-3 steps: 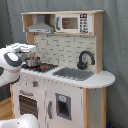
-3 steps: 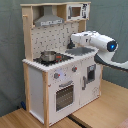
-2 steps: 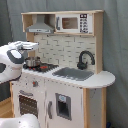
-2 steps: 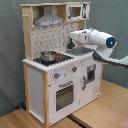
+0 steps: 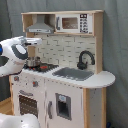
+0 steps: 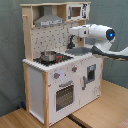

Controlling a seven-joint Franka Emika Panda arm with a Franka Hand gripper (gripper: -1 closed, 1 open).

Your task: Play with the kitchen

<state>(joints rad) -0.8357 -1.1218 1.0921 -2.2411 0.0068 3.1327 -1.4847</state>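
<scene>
The kitchen (image 5: 70,87) (image 6: 52,75) is a tall toy of white panels and light wood, seen in both exterior views. It has a hood (image 5: 39,27), a microwave cabinet (image 5: 75,22), a black faucet (image 5: 85,59), a grey sink (image 5: 75,74) and an oven door (image 6: 64,95). A small metal pot (image 5: 32,62) (image 6: 48,55) stands on the stove. My gripper (image 5: 36,40) (image 6: 73,32) hangs level above the counter, between the stove and the sink, below the hood's height. It holds nothing that I can see.
My white arm (image 6: 107,35) reaches in from the second exterior view's right, across the sink side of the counter. A grey curtain (image 5: 115,45) hangs behind the kitchen. The kitchen stands on a wooden surface (image 6: 100,110).
My gripper has risen and moved further in over the counter toward the back panel. The pot and the kitchen have not moved.
</scene>
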